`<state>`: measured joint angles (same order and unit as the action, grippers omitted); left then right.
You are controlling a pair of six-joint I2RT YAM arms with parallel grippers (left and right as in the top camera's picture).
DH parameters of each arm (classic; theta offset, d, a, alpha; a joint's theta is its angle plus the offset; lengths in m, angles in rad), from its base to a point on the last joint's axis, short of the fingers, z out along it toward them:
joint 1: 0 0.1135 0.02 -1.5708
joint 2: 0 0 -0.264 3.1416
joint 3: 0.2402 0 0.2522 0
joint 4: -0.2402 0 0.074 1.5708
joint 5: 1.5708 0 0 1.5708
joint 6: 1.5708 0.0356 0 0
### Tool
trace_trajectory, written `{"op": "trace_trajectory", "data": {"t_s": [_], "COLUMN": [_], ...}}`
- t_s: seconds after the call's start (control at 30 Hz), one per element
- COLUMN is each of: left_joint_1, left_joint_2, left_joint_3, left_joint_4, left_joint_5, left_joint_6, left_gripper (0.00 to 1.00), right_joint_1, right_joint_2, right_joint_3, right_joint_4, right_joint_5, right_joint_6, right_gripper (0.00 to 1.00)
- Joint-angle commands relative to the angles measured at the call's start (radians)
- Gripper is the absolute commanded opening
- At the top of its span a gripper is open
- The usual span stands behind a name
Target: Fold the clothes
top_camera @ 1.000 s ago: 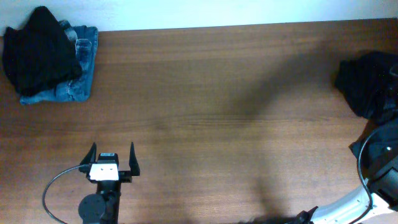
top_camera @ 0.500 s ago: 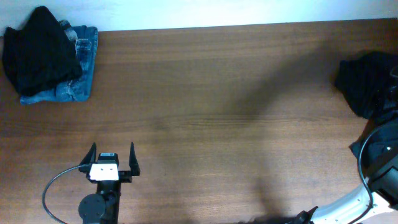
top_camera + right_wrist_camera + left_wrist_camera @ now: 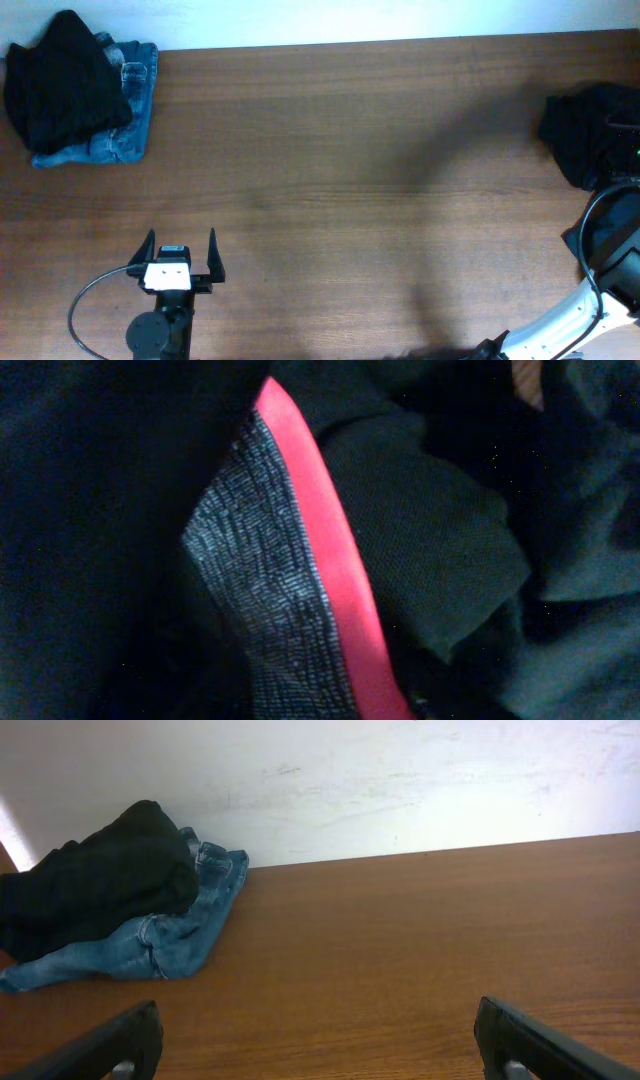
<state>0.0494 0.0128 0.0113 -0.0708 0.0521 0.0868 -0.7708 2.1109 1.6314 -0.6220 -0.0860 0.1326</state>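
Seen from above, the left gripper (image 3: 180,243) stands in the lower left of the picture over the bare table (image 3: 350,200). Its jaws are spread wide and hold nothing. In the upper left corner a black garment (image 3: 62,75) lies on top of blue jeans (image 3: 128,120), close to the far edge of the table and well apart from that gripper. At the right edge there is a dark pile (image 3: 580,130) of clothes. The right arm (image 3: 565,325) comes up from the lower right toward it and goes partly out of the frame.

The left wrist view shows the same two garments from low and from the side. The black one is a rounded heap at the left, and the jeans spread out under it toward the right, in front of a white wall (image 3: 400,780). The two fingers (image 3: 100,1045) appear only in the lower corners, far from each other.

The right wrist view gives what the overhead cannot. It looks from very near at dark fabric, where a red strip (image 3: 320,550) runs diagonally from the top to the bottom, beside a grey textured panel (image 3: 255,600). The jaws of the right gripper are hidden both here and from above, but they are about half open and closing; I cannot tell if they are holding cloth.
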Motion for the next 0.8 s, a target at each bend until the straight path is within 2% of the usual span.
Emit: {"op": "trace_trajectory", "data": {"t_s": [0.0, 0.1, 0.17, 0.23, 0.47, 0.63, 0.77], "left_joint_1": [0.006, 0.006, 0.006, 0.006, 0.006, 0.006, 0.006], "left_joint_2": [-0.006, -0.006, -0.006, -0.006, -0.006, -0.006, -0.006], "left_joint_3": [-0.002, -0.002, -0.002, -0.002, -0.002, -0.002, -0.002], "left_joint_4": [-0.005, -0.005, -0.005, -0.006, -0.006, -0.005, -0.005], "left_joint_5": [0.011, 0.011, 0.011, 0.011, 0.011, 0.011, 0.011], "left_joint_6": [0.013, 0.013, 0.013, 0.013, 0.013, 0.013, 0.013], "left_gripper": [0.99, 0.99, 0.99, 0.99, 0.99, 0.99, 0.99], "right_joint_1": [0.018, 0.011, 0.006, 0.003, -0.010, -0.009, -0.010], "right_joint_2": [0.012, 0.011, 0.003, -0.013, -0.080, -0.119, -0.137], "right_joint_3": [-0.002, 0.005, 0.010, 0.017, 0.057, 0.058, 0.058], "right_joint_4": [0.011, 0.009, 0.005, -0.002, -0.037, -0.044, -0.058], "right_joint_5": [-0.006, -0.007, -0.007, -0.007, -0.007, -0.007, -0.007], "right_joint_6": [-0.001, -0.001, 0.000, 0.007, 0.006, 0.006, 0.007], "right_gripper": [0.49, 0.42, 0.30, 0.23, 0.22, 0.16, 0.15]}}
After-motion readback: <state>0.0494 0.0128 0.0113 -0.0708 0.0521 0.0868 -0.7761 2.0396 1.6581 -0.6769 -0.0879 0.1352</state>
